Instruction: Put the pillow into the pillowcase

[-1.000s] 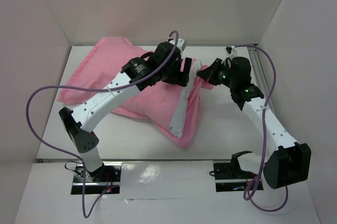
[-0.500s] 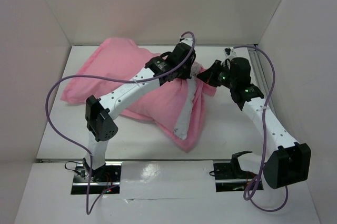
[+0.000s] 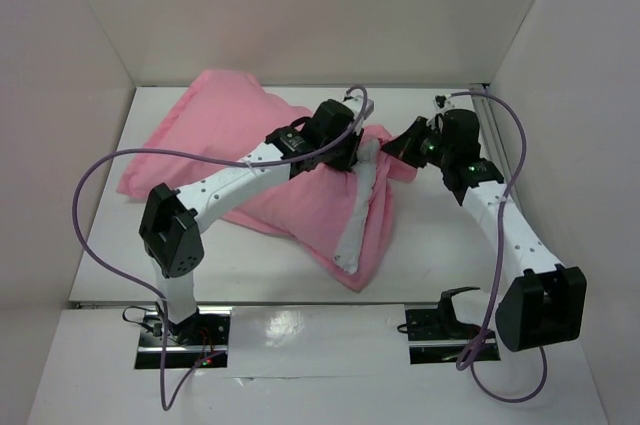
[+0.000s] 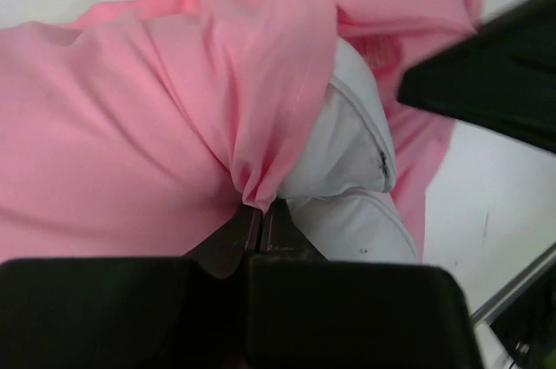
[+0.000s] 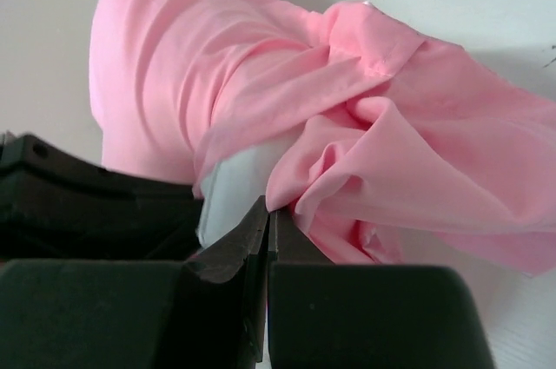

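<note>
The matt pink pillowcase (image 3: 215, 135) is lying across the white table (image 3: 440, 245). It is bulging plumply at its left and centre, which suggests that most of the soft white rectangular pillow (image 3: 362, 207) is already sitting inside.

The left gripper (image 3: 348, 157) is reaching over the case to its mouth and pinching a fold of pink cloth, with its jaws closed tight on the fabric. Just right of that grip, a narrow strip of the pillow is showing uncovered along the open edge, running toward the near side.

The right gripper (image 3: 402, 145) is clamping the bunched hem at the far right corner, its jaws likewise closed on cloth.

Assessment: insertion is nearing completion. The hem is not yet covering the exposed white strip and corner.
</note>
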`<move>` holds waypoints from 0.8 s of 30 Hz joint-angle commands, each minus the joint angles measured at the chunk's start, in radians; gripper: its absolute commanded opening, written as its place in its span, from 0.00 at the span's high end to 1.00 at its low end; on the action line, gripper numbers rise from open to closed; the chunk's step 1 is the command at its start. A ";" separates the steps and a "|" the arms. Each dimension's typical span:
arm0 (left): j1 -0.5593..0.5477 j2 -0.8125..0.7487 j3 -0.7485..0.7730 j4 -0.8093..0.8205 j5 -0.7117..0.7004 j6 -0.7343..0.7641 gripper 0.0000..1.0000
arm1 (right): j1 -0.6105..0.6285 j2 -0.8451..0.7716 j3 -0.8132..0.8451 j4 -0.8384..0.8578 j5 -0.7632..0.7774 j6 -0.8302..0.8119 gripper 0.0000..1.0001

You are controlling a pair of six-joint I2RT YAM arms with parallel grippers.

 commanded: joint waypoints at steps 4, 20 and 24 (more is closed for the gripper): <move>-0.047 0.126 -0.069 -0.255 0.231 0.125 1.00 | -0.041 0.024 0.155 0.361 -0.032 0.082 1.00; -0.007 0.409 0.009 -0.215 0.234 0.094 1.00 | -0.041 -0.121 0.073 0.554 -0.288 0.112 1.00; 0.013 0.430 0.009 -0.194 0.214 0.047 1.00 | -0.041 -0.143 0.062 0.515 -0.380 0.092 1.00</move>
